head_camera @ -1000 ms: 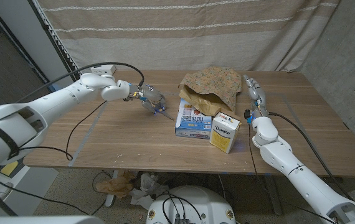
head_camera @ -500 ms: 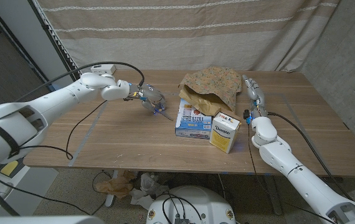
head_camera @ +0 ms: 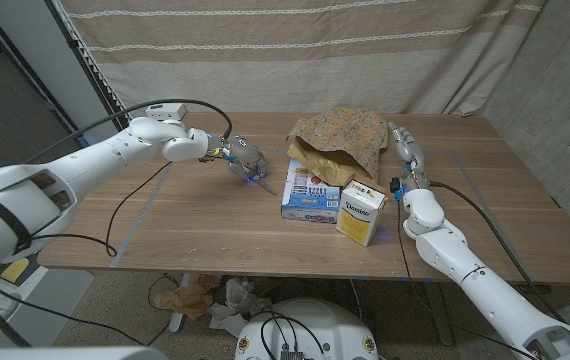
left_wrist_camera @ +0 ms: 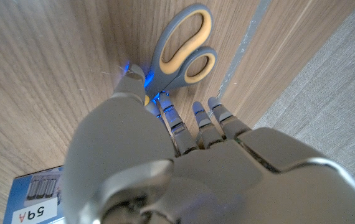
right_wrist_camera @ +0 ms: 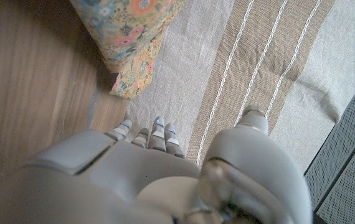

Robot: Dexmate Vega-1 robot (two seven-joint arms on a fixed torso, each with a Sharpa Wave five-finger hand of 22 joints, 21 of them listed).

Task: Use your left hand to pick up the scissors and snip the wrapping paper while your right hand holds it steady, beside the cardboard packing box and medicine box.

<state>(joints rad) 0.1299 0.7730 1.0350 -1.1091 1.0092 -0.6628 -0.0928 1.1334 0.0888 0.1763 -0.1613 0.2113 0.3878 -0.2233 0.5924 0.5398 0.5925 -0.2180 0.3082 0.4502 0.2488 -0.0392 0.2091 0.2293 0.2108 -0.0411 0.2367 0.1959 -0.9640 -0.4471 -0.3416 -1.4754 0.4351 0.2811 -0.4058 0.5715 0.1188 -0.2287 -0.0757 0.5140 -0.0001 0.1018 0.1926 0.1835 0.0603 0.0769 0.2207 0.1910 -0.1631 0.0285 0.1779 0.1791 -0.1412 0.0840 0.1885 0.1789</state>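
The robot stands at a brown wooden table (head_camera: 215, 225) with a striped cloth curtain (head_camera: 295, 50) hanging behind it. Its left hand (head_camera: 243, 160) reaches out over the table and comes down on the scissors (left_wrist_camera: 180, 53). The scissors lie flat on the wood, with grey and yellow handles. In the left wrist view the fingers (left_wrist_camera: 199, 121) are close side by side and point down at the scissors, with the tips right at the handles. I cannot tell if they are pinching the scissors or only touching them. A little blue light shines there.

The wrapping paper (head_camera: 340, 140) has small flowers on it and lies in a crumpled heap near the back of the table, well apart from the left hand. Just in front of it stand two boxes, touching each other. The blue and white one is the medicine box (head_camera: 308, 194), and the pale one is the cardboard packing box (head_camera: 362, 212).

The right hand (head_camera: 410, 152) is just beside the paper, on its right side. It stands up with its fingers (right_wrist_camera: 145, 135) straight and close together, holding nothing. In the right wrist view, the paper's edge is near the fingertips but not touching them
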